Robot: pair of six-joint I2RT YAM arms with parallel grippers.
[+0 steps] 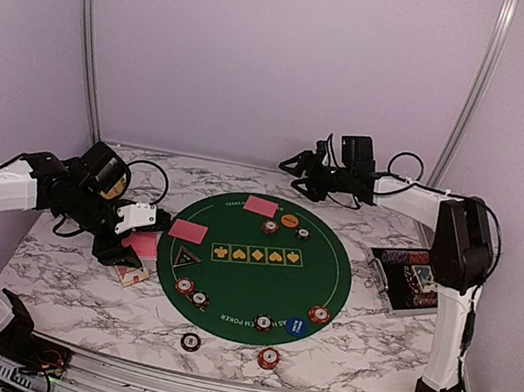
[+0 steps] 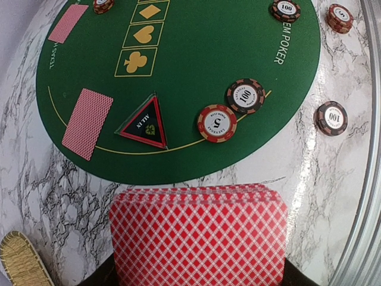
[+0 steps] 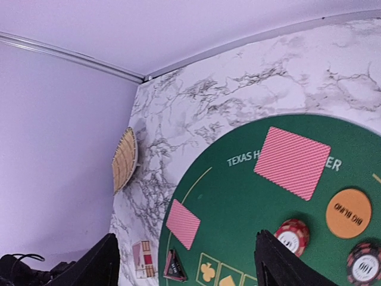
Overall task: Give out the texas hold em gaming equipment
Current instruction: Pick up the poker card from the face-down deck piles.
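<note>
My left gripper (image 1: pixel 133 237) is shut on a deck of red-backed cards (image 2: pixel 196 235), held low over the marble just off the left edge of the green mat (image 1: pixel 330 269). On the mat lie two face-down cards (image 1: pixel 188 232) (image 1: pixel 261 206), a black-and-red triangular marker (image 2: pixel 144 123), several red and dark chips (image 2: pixel 245 95), an orange button (image 1: pixel 289 220) and a blue button (image 1: pixel 296 327). My right gripper (image 1: pixel 298 167) is open and empty, raised above the mat's far edge; its fingers (image 3: pixel 280 262) stand wide apart.
A tan basket (image 1: pixel 113 188) sits behind my left gripper. A card box (image 1: pixel 133 275) lies on the marble at front left. A black case (image 1: pixel 410 278) lies open at right. Two chips (image 1: pixel 191 342) (image 1: pixel 268 359) rest off the mat near the front rail.
</note>
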